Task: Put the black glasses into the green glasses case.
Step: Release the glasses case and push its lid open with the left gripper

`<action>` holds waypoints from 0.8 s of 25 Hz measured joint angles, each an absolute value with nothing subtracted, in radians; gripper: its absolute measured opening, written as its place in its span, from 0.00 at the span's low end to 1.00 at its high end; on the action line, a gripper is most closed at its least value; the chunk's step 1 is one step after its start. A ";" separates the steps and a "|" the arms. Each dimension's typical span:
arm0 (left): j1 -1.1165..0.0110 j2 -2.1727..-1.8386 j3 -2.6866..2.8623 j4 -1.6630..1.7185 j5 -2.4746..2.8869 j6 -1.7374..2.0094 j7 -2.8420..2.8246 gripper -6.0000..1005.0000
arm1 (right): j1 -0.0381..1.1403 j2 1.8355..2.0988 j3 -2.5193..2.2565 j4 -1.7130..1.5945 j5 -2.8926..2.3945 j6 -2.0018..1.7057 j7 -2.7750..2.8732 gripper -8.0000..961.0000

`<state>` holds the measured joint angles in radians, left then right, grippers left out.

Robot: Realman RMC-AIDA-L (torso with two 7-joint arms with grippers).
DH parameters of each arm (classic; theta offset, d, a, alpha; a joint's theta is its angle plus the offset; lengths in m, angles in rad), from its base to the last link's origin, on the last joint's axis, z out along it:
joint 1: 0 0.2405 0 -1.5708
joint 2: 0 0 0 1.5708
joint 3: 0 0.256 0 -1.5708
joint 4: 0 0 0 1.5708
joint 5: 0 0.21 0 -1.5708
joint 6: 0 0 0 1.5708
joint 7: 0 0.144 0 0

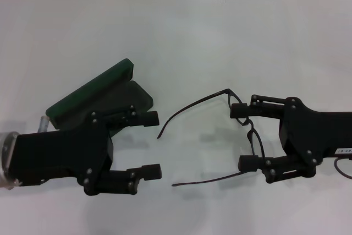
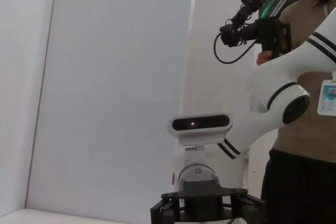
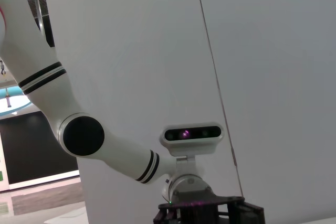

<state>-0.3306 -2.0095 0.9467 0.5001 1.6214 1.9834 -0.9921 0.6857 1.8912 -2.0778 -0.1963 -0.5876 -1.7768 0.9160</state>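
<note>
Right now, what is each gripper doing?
Left gripper: open, empty, beside the green glasses case.
Right gripper: open, fingers well above the black glasses.

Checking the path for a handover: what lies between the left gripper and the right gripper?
In the head view, the black glasses lie on the table between the open left gripper and open right gripper, whose fingers are well above the frame.

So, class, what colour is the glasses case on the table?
Dark green, with a dark lining; the green glasses case shows best in the head view.
</note>
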 joint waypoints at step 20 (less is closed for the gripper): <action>-0.328 -2.052 0.879 0.640 1.566 1.885 -1.342 0.73 | 0.626 1.889 -2.015 -0.188 -0.590 -1.765 0.915 0.90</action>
